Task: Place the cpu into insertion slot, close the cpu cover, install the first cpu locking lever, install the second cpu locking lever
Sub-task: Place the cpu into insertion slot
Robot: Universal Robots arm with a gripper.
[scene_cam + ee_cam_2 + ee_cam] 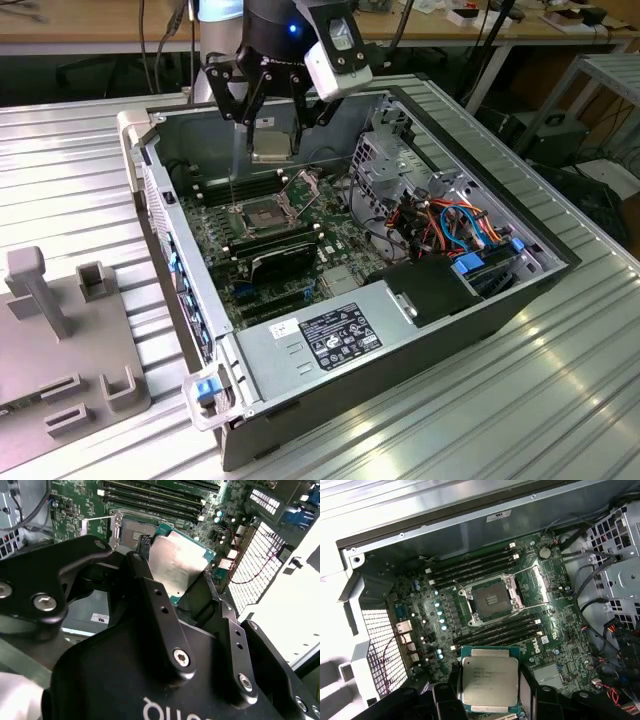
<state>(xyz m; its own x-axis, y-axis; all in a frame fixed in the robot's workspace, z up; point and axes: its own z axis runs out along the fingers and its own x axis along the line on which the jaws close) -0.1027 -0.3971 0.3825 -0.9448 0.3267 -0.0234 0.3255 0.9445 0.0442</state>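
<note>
Open dark-grey metal computer case (400, 400); green motherboard (560, 645) lies flat inside.

Black linked-finger gripper (272, 125) is clenched on the edges of the cpu (490, 680), a flat square chip with a silver-grey face and tan-green rim. It is held in the air over the board, clear of the socket.

The insertion slot (491, 600), a square dark-framed socket, has its pin field bare. The cpu cover (305, 185), a thin silvery hinged frame, stands raised beside it.

Risks, as I judge them:
- A tilted or rotated descent would bend pins.
- The edge grip may slip.
- The chip's corner may snag the raised cover.
</note>
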